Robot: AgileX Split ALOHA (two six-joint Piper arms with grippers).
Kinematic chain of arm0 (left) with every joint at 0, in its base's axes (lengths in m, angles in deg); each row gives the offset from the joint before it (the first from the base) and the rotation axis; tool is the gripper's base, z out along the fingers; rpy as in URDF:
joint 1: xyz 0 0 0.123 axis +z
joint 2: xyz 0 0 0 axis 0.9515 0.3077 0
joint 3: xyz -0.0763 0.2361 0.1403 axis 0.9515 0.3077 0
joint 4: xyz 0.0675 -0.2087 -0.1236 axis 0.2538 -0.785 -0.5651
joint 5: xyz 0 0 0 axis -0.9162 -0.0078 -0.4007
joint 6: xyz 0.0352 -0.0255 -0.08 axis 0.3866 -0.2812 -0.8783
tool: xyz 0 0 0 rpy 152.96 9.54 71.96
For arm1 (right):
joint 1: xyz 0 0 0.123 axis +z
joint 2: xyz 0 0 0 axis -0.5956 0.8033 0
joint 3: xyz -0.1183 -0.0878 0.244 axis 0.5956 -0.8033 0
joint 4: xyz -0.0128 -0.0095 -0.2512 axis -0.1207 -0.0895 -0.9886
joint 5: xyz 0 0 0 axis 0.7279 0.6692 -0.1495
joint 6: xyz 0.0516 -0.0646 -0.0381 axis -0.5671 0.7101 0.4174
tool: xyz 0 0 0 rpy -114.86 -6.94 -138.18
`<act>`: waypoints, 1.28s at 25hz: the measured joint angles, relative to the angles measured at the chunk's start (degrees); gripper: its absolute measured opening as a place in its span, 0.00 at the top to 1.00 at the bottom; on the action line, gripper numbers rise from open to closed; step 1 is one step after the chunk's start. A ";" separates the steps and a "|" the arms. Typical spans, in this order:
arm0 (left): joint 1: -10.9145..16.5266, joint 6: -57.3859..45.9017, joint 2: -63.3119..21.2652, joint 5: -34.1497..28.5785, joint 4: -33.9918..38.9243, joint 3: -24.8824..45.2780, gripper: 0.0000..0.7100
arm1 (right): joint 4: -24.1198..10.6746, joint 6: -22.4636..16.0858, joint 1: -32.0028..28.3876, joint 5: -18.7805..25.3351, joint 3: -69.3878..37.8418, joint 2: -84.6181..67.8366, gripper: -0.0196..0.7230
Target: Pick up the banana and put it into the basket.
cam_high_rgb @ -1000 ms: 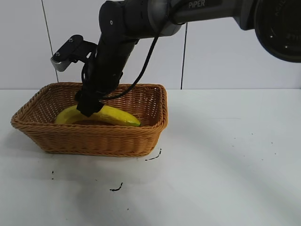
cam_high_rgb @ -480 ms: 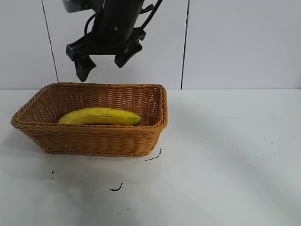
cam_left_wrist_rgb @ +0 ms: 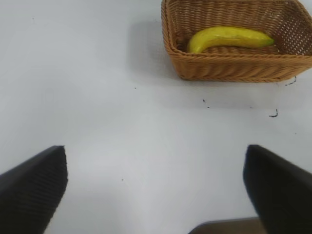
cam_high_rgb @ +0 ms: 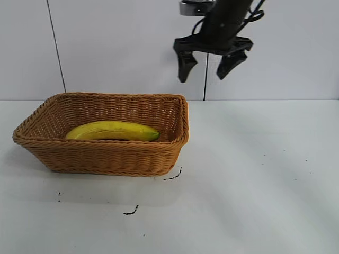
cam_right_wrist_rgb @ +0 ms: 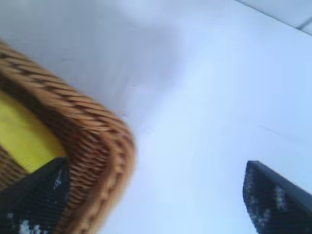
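Swinging away from the basket, the right gripper has travelled from above the basket's left half to a spot high over the table, up at about 1 o'clock from the basket in the exterior view. Its two dark fingers are spreading wide apart, holding nothing, and pointing down against the white wall. Lying inside the basket, exactly as it was half a second ago, the banana is stretching lengthwise along the bottom, its greenish tip pointing toward the basket's 3 o'clock end. The basket is sitting on the white table's left half, with a few small dark marks scattered on the surface around 5 o'clock from it. From the left wrist camera, the left gripper is hanging well apart from the basket with its fingers splayed and empty, the banana showing in the distance. From the right wrist camera, the basket's braided rim and a patch of yellow banana are showing beside one fingertip.
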 joint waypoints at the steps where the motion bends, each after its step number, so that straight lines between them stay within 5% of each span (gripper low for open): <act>1: 0.00 0.00 0.00 0.00 0.00 0.00 0.02 | -0.08 0.00 -1.02 0.68 0.00 0.00 0.05; 14: 0.00 0.00 0.00 0.00 0.00 0.00 0.02 | -0.55 -1.33 -4.61 4.67 -2.10 -1.87 0.05; 32: 0.00 0.00 0.00 0.00 0.00 0.00 0.02 | -0.50 -0.17 -4.61 4.82 -55.33 -53.96 0.05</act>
